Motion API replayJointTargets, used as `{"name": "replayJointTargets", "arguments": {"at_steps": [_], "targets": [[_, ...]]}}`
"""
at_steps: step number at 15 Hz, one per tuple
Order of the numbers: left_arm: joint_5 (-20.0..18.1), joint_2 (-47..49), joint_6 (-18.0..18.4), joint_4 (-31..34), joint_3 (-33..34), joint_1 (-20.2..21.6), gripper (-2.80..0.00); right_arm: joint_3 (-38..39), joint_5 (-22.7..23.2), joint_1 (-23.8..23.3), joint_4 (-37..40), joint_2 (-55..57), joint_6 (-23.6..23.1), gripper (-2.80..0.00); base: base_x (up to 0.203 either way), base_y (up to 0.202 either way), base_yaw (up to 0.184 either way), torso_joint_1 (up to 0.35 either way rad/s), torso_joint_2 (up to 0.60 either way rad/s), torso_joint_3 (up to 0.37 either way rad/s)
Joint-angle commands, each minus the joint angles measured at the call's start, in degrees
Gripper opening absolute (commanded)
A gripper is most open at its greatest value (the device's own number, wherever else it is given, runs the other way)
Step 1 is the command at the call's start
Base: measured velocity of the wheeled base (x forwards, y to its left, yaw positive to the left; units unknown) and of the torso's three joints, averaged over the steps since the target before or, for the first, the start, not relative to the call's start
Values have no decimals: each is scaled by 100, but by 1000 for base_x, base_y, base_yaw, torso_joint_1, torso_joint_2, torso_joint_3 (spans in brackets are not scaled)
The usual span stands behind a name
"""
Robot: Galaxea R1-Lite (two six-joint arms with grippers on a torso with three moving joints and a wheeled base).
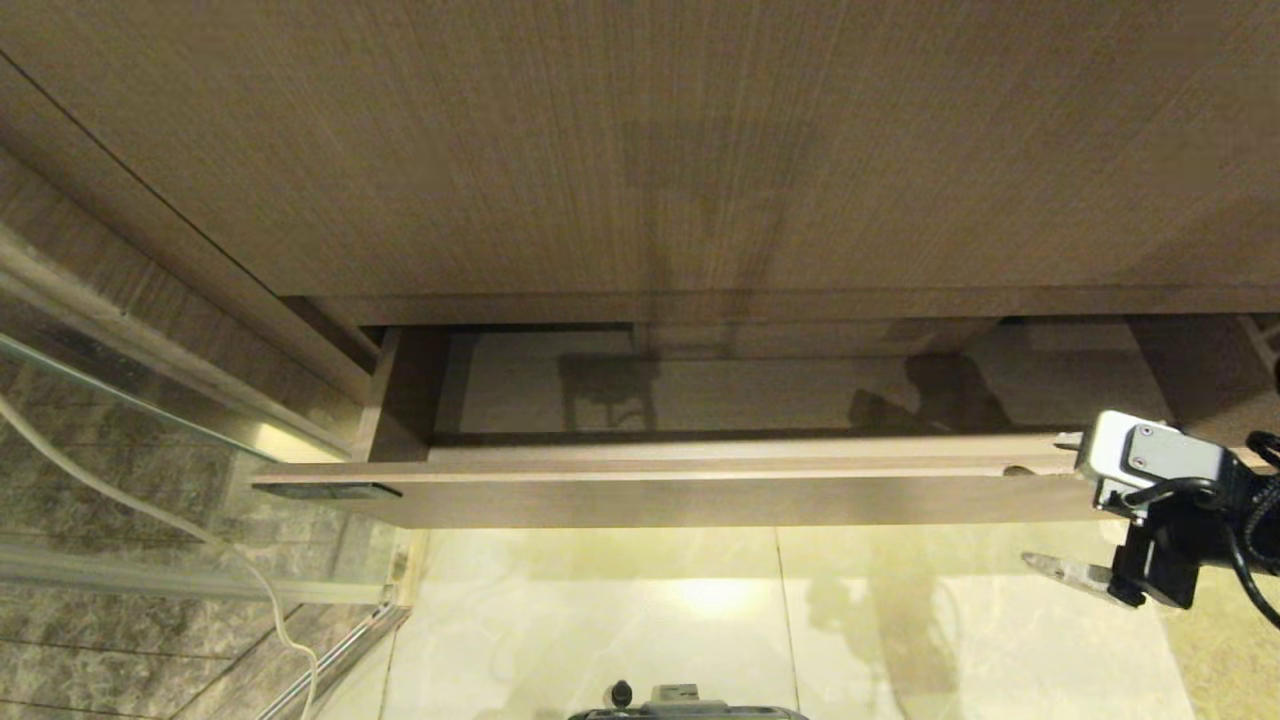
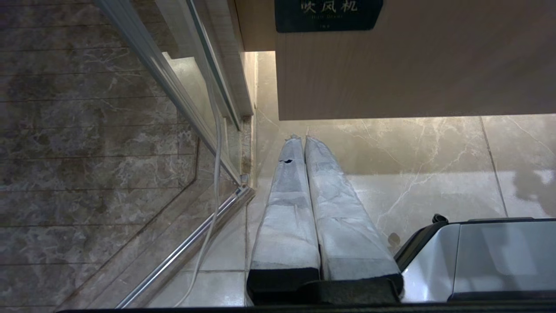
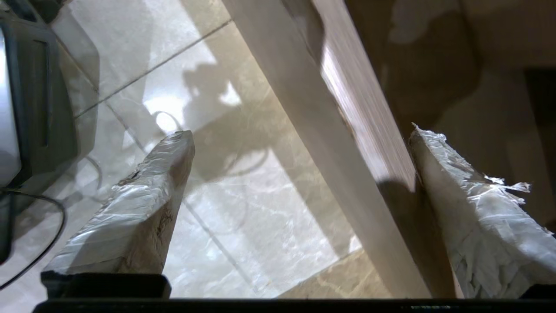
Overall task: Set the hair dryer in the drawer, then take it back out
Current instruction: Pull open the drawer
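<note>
1. Head view: I see the drawer pulled partly out from under the wood-grain vanity top, and the part of its floor in view is bare with shadows across it. I find no hair dryer in any view, so I cannot tell where it is. My right gripper sits at the drawer's right end, pointing mostly down and coming in from the right edge. Its fingers stand wide apart, one at the top edge of the drawer front, the other lower, over the pale tiled floor. A white cord trails past the glass partition on the left.

2. Left wrist view: my left gripper hangs pointing down at the floor, its two wrapped fingers pressed together, holding nothing. It hangs just below the drawer front, which carries a dark label.

3. Right wrist view: the right gripper's wrapped fingers are spread apart, straddling the drawer front's top edge; I cannot tell whether either touches it. Nothing is held.
</note>
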Motion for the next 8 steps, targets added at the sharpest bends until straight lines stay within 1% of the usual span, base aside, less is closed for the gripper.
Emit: {"name": "replayJointTargets", "arguments": {"at_steps": [1, 2, 3, 4, 5, 6, 7, 8], "targets": [[0, 0, 0, 6, 2, 0, -280, 67, 28, -106, 158, -360, -13, 0, 0, 0, 0, 0, 0, 0], [0, -9, 0, -3, -6, 0, -280, 104, 44, -178, 414, -546, 165, 0, 0, 0, 0, 0, 0, 0], [0, -1, 0, 6, 2, 0, -280, 154, 61, -250, 613, -652, 521, 0, 0, 0, 0, 0, 0, 0], [0, -9, 0, 6, 1, 0, -280, 192, 72, -281, 824, -732, 1016, 0, 0, 0, 0, 0, 0, 0], [0, 0, 0, -3, -6, 0, -280, 194, 77, -302, 1079, -786, 1369, 0, 0, 0, 0, 0, 0, 0], [0, -9, -3, 5, -1, 0, -280, 124, 46, -360, 1218, -804, 1569, 0, 0, 0, 0, 0, 0, 0], [0, -9, 0, -3, 2, 0, -280, 84, 44, -401, 1260, -806, 1604, -88, 0, 0, 0, 0, 0, 0], [0, -9, 0, -3, -5, 0, -280, 20, 104, -428, 1299, -827, 1609, -280, 0, 0, 0, 0, 0, 0]]}}
